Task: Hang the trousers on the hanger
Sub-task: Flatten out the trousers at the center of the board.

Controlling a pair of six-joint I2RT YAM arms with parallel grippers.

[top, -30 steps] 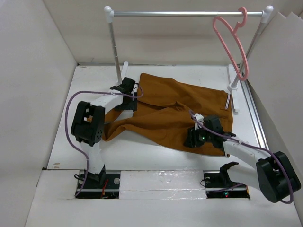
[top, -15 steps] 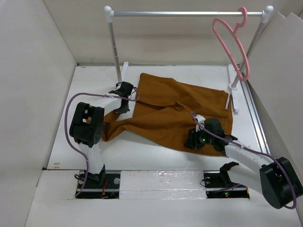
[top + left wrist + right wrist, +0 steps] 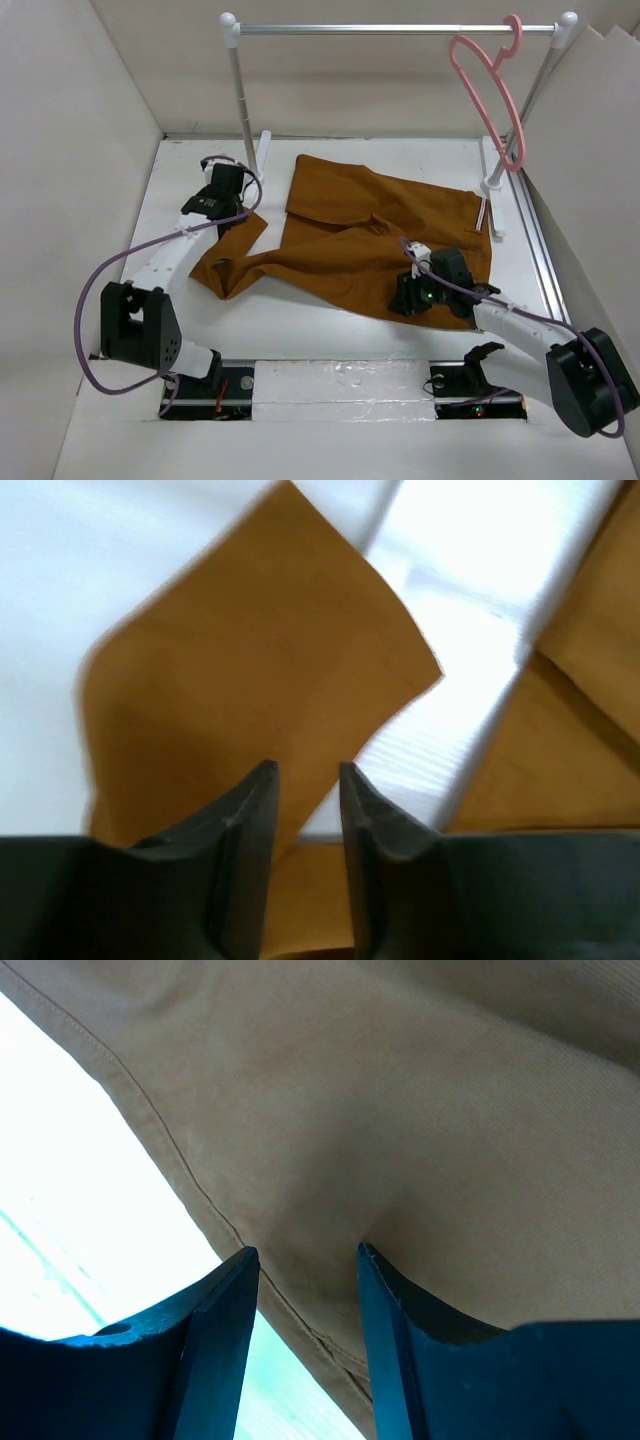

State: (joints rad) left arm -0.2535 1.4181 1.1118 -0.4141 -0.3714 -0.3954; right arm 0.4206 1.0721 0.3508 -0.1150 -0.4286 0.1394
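Left gripper [image 3: 305, 772]: jaws nearly together, empty, above a leg end of the trousers [image 3: 350, 230]. The cuff flap fans out ahead of my fingertips, with bare table [image 3: 330, 330] beyond it.
Right gripper [image 3: 305, 1252]: jaws part open, resting on the cloth by the near hem, as far as I can judge. Cloth lies smooth beneath the gap and a seam runs off to the left of my fingers.
The trousers lie flat on the table. Their long axis runs from my left jaws across to my right jaws, and the waistband end is just past the right ones.
Key relation: the hanger [image 3: 500, 108] hangs on the rail [image 3: 400, 29], high above and beyond my right jaws. It's well apart from the cloth and far across from the left jaws, so the right arm is clearly nearer.
Pose: left arm stretched far out, wrist raised. Right arm folded, elbow out to the side, wrist pitched down onto the cloth.
My read: the lift toward the hanger goes from the right side.
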